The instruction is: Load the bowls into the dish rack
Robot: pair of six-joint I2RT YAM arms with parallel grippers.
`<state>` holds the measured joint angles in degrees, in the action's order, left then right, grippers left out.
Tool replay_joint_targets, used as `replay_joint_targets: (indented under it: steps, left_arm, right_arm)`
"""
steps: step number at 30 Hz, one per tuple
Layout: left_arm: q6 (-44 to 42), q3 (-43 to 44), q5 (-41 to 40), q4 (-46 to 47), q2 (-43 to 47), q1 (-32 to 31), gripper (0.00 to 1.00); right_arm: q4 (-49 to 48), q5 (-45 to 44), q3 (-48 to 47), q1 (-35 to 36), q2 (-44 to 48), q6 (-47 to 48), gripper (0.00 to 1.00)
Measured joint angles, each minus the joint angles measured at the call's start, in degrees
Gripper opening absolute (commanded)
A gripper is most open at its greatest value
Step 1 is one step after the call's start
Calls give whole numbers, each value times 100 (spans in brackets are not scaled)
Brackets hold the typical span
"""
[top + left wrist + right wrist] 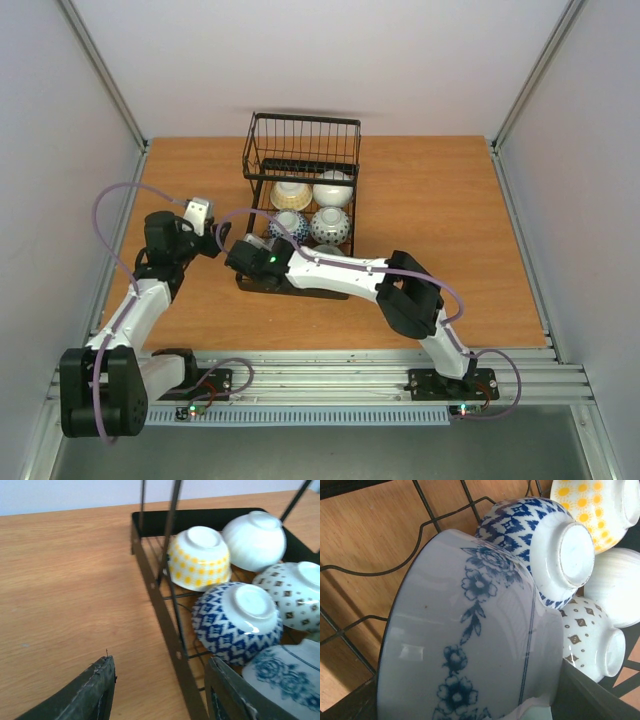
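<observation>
The black wire dish rack (256, 158) stands mid-table. Five bowls lie upturned in it: yellow-dotted (290, 193), plain white (333, 188), blue-and-white zigzag (288, 226), white with brown marks (330, 226) and pale green. My right gripper (252, 263) is over the rack's near end, shut on a pale bowl with blue flowers (470, 645), held on its side against the zigzag bowl (530, 535). My left gripper (160, 685) is open and empty, raised beside the rack, its jaws astride the rack's left rail (165, 625). The floral bowl (290, 680) shows behind its right finger (225, 690).
Bare wooden table (450, 220) lies on both sides of the rack. The rack's taller basket section (305, 140) is at the far end. White walls enclose the table. The right arm (400, 290) stretches across the near middle.
</observation>
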<state>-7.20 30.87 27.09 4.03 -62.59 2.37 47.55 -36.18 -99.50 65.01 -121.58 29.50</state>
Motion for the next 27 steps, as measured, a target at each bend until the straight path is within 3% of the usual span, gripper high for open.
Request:
replay_joint_targets:
  steps: [2,4,8,14,18,27]
  left_arm:
    - [76,-9,-223,42,0,46,50]
    - [133,-13,-385,59,0,96,51]
    - [232,-13,-555,103,0,164,51]
    - [271,-13,-568,118,-11,181,51]
    - [273,-13,-570,120,-76,181,51]
    - [273,-13,-568,120,-83,210,51]
  right_arm:
    - [39,-129,-87,50,-87,-2,5]
    - [74,-221,-168,85,-162,-2,15]
    - [114,-426,-350,140,-332,-11,53]
    - [111,-579,-380,146,-391,-105,87]
    - [111,-573,-352,149,-393,-155,98]
    - [20,-531,-310,144,-356,-168,99]
